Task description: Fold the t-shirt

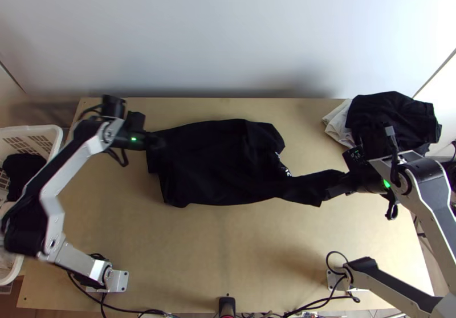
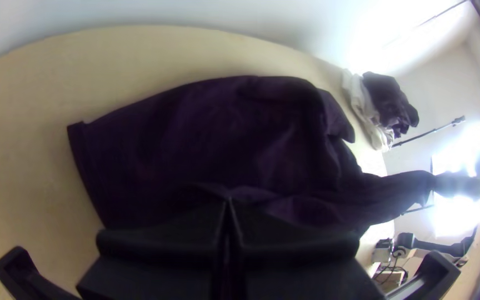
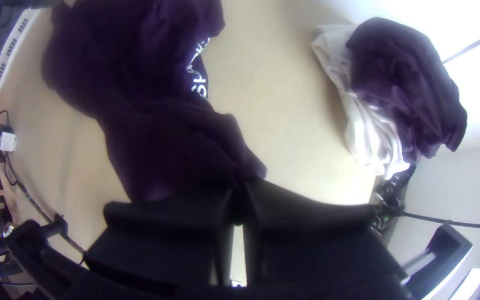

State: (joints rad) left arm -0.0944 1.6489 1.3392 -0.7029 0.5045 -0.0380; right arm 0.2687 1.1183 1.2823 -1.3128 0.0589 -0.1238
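T-shirt [image 1: 211, 164]: long axis left-right, narrow end toward right end effector [image 1: 337, 188].

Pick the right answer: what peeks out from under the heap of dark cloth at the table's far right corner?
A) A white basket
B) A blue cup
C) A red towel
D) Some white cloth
D: in the top view, white cloth sticks out along the left side of the dark cloth lying over it.

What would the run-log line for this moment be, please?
black t-shirt: uneven, one part drawn out | right gripper: shut on that part | left gripper: shut, hold unclear
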